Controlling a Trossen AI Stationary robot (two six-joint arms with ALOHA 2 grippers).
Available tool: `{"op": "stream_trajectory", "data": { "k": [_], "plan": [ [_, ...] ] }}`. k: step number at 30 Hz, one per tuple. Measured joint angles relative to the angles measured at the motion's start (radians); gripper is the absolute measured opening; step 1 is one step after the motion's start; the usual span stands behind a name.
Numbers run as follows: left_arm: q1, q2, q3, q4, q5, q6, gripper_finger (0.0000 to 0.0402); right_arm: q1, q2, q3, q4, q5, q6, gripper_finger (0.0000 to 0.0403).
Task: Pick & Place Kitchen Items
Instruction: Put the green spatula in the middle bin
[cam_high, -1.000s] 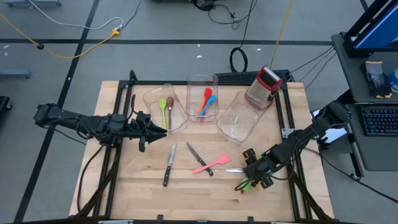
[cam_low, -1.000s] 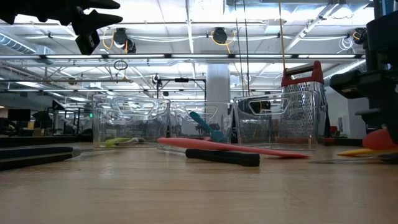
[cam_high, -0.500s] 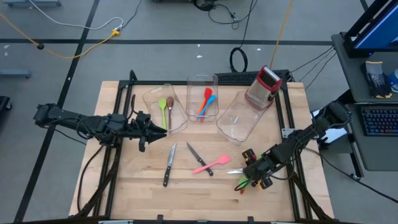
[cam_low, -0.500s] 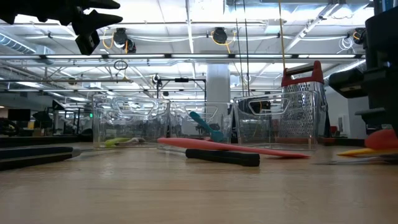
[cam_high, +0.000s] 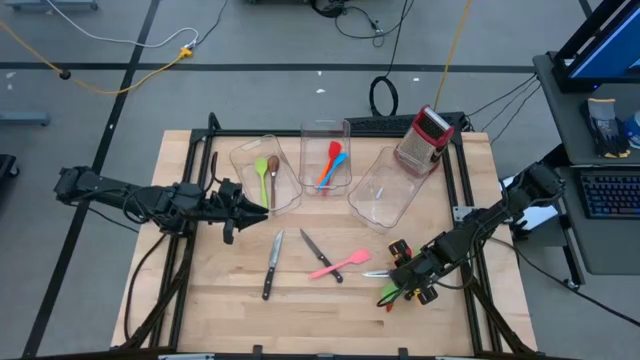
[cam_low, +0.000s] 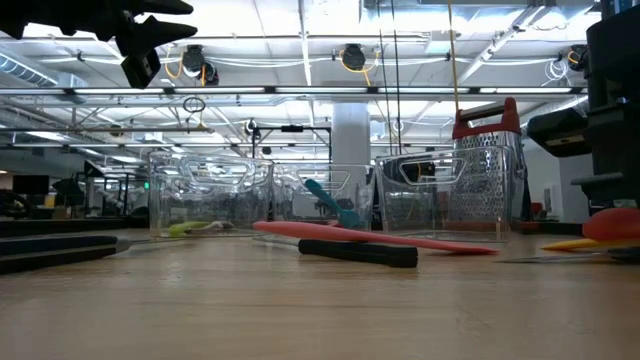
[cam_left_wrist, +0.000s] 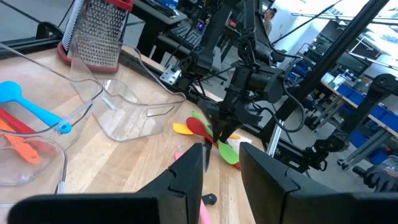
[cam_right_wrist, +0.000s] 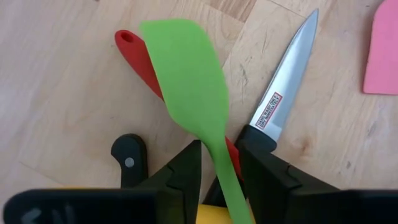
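Observation:
My right gripper (cam_high: 400, 283) is low over the table's near right part, part open around a green spatula (cam_right_wrist: 186, 74) that lies across a red spoon (cam_right_wrist: 140, 59). A steel knife (cam_right_wrist: 283, 81) and a second black handle (cam_right_wrist: 127, 158) lie beside the fingers, and a yellow utensil (cam_left_wrist: 180, 128) is nearby. The pink spatula (cam_high: 342, 264) and two black-handled knives (cam_high: 272, 264) (cam_high: 318, 253) lie flat mid-table. My left gripper (cam_high: 232, 214) hovers open, high above the table in front of the left bin, touching nothing. My right gripper has the green spatula's handle (cam_right_wrist: 219, 163) between its two fingers, which come slanting down from the table's right. The blade (cam_right_wrist: 183, 68) points forward out of the gap, over the red spoon. The red handle (cam_right_wrist: 234, 159) runs through the same gap.
Three clear bins stand along the far side: the left (cam_high: 252, 160) holds a green and a brown spoon, the middle (cam_high: 325, 133) holds orange and blue utensils, and the right (cam_high: 385, 195) shows nothing inside. A red-topped box grater (cam_high: 425, 140) stands by the far right corner.
The red spoon's bowl, at the right edge of the low view, has shifted and tipped a little. My right gripper has edged slightly toward the table's near left. My left arm has kept still.

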Motion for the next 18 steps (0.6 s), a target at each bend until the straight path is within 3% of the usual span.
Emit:
{"op": "stream_trajectory", "data": {
  "k": [18],
  "plan": [
    [0.000, 0.000, 0.000, 0.000, 0.000, 0.000, 0.0106, 0.000, 0.000, 0.000, 0.001, -0.053, 0.008, 0.0051]
  ]
}}
